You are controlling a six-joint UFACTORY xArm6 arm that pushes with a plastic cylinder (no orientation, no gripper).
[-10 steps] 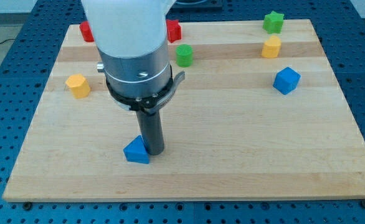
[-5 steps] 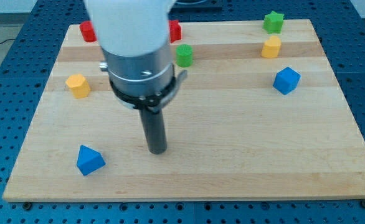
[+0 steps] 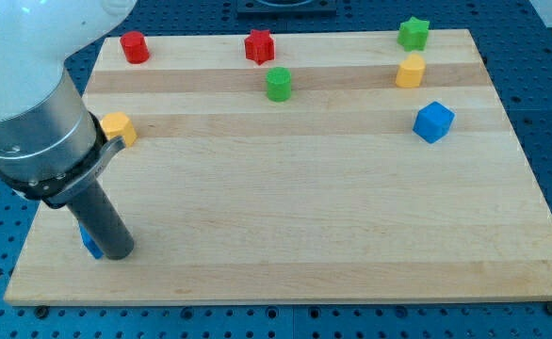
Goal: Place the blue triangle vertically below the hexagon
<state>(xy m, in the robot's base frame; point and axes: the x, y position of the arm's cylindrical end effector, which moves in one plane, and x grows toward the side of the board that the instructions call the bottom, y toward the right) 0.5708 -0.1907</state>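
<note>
The blue triangle (image 3: 90,245) lies near the board's bottom left corner, almost wholly hidden behind my rod; only a small blue sliver shows at the rod's left. My tip (image 3: 118,253) sits right against it, on its right side. The yellow hexagon (image 3: 118,127) lies at the left edge of the board, above the triangle and partly covered by the arm's body.
A red cylinder (image 3: 134,46) and a red star (image 3: 259,46) lie along the top edge. A green cylinder (image 3: 279,83) is below the star. A green star (image 3: 413,33), a yellow block (image 3: 410,71) and a blue cube (image 3: 433,121) lie at the right.
The arm has swung far to the left. The blue triangle went from the bottom middle to the bottom left corner, and my tip is now against it again.
</note>
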